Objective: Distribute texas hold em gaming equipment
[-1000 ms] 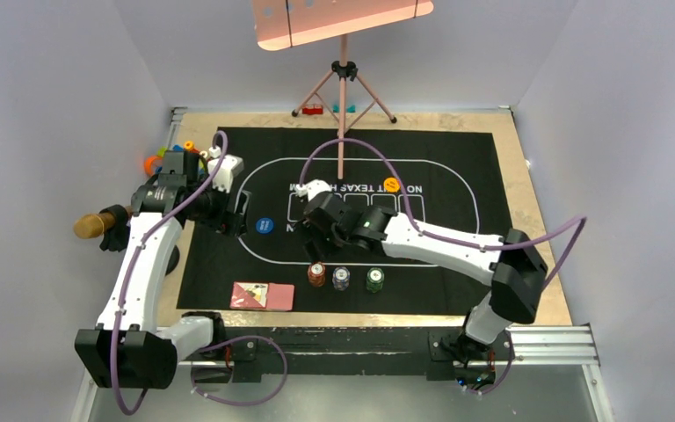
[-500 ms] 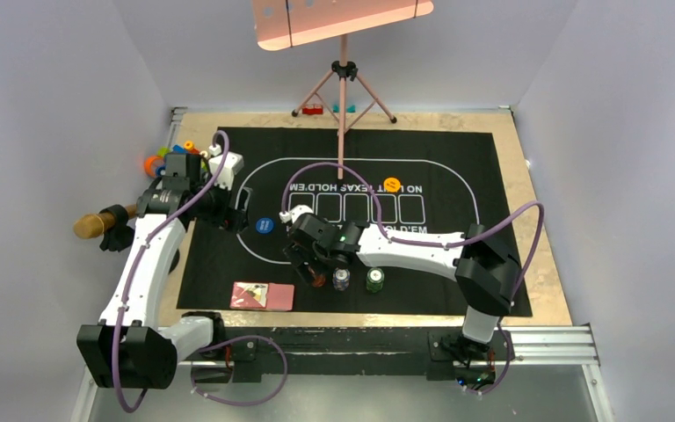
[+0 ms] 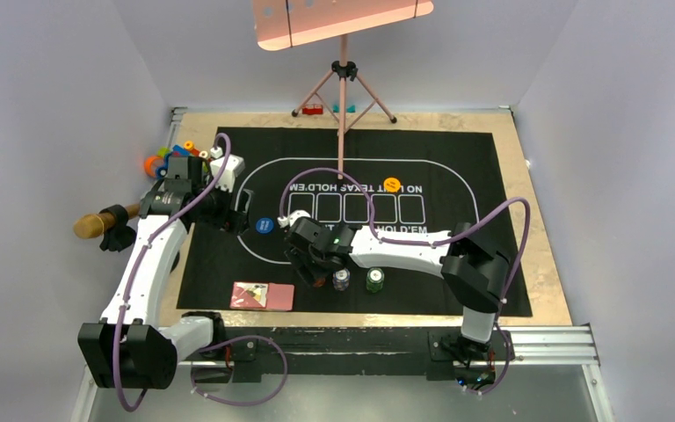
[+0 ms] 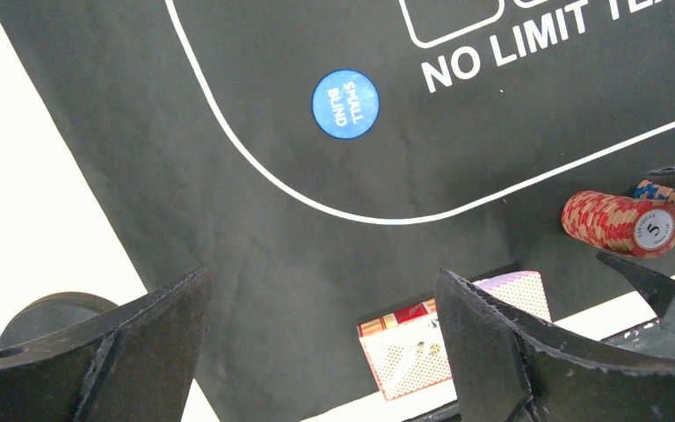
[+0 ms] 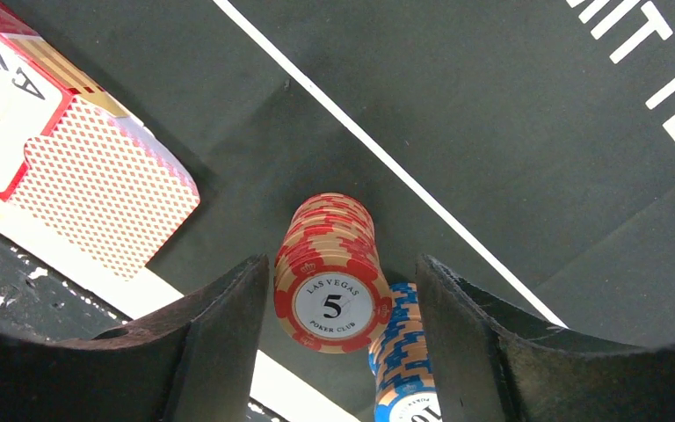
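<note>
A red poker chip stack marked 5 stands on the black mat between the fingers of my right gripper. That gripper is open, its left finger close to the stack and a gap on the right. A blue-and-orange chip stack stands just to its right, and a green stack further right. The pink-backed playing cards lie at the mat's near edge. My left gripper hangs open and empty above the mat, near the blue small-blind button. An orange button lies on the printed text.
The black printed mat covers most of the table. Colourful toy blocks sit off its far left corner. A pink tripod stands at the back. A brown-handled object lies left of the left arm.
My right arm has swung from the mat's middle towards the near edge and lowered around the red chip stack, its jaws narrowing. The left arm has barely shifted.
</note>
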{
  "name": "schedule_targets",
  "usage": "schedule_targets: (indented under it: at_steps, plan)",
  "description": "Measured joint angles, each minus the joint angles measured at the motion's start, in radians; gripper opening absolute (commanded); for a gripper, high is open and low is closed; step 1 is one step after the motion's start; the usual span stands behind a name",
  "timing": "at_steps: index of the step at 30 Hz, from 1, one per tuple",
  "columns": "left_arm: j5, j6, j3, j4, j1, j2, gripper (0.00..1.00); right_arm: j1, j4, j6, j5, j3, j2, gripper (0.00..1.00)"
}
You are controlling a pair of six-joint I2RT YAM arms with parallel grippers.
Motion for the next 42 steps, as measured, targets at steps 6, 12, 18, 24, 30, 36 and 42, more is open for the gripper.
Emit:
schedule_targets:
  at_steps: [6,12,18,24,30,36,42]
  plan:
    - [-0.015,0.002,-0.002,0.005,0.0,0.0,1.0,0.0,0.003,0.008,-0.001,0.0,0.007,0.46]
    - [-0.029,0.004,-0.006,0.011,0.0,-0.006,1.0,0.001,0.003,0.019,0.0,0.0,0.007,0.17]
    - [-0.037,0.011,-0.015,0.02,0.0,-0.009,1.0,0.001,-0.025,0.022,0.003,0.018,0.007,0.06]
    - [-0.04,0.021,-0.017,0.021,0.0,-0.012,1.0,-0.004,-0.085,0.002,0.026,0.147,0.011,0.01]
    - [-0.046,0.026,-0.017,0.021,0.0,-0.021,1.0,-0.047,-0.087,-0.021,0.027,0.302,0.061,0.0]
    - [-0.051,0.026,-0.017,0.021,0.0,-0.025,1.0,-0.142,-0.081,-0.051,0.023,0.431,0.245,0.0]
    - [-0.078,0.025,-0.017,0.022,0.0,-0.037,1.0,-0.189,-0.079,-0.079,0.025,0.563,0.438,0.0]
